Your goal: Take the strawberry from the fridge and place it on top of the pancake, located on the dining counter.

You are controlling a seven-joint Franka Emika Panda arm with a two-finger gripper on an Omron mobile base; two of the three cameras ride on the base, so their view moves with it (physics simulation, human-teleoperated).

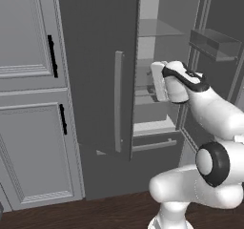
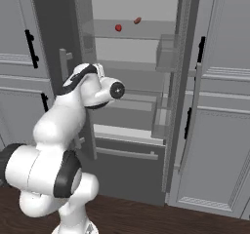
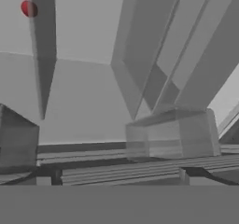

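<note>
Up in front of the open fridge (image 1: 95, 56), the white arm bends at its big dark elbow and stretches forward and up. Its hand end sits at about the middle height of the fridge, pointing into the open space between the doors. The gripper (image 1: 159, 80) is at the far tip of the arm, and from the two base views you see it from behind. Whether its fingers are spread or pressed together, I cannot tell. Nothing shows between them.

Both fridge doors stand open. The left door (image 1: 102, 80) swings out beside the arm, with its long light handle (image 1: 118, 101) just left of the hand. The right door (image 2: 188, 82) is open too, and see-through bins (image 2: 166, 52) hang on its inner side.

The strawberry (image 2: 118, 28) is a small red thing lying on a high glass shelf (image 2: 132, 30) inside the fridge. It is well above the hand. In the hand view it shows as a red dot near the top left corner. A second small reddish-brown thing (image 2: 137, 20) lies near it on the same shelf, a bit to the right.

Lower shelves and the drawer with its bar handle (image 2: 127, 153) sit below the hand. Light grey cabinets (image 1: 28, 104) with black handles (image 1: 52, 56) stand on both sides of the fridge. The floor (image 2: 146, 218) is dark wood.
</note>
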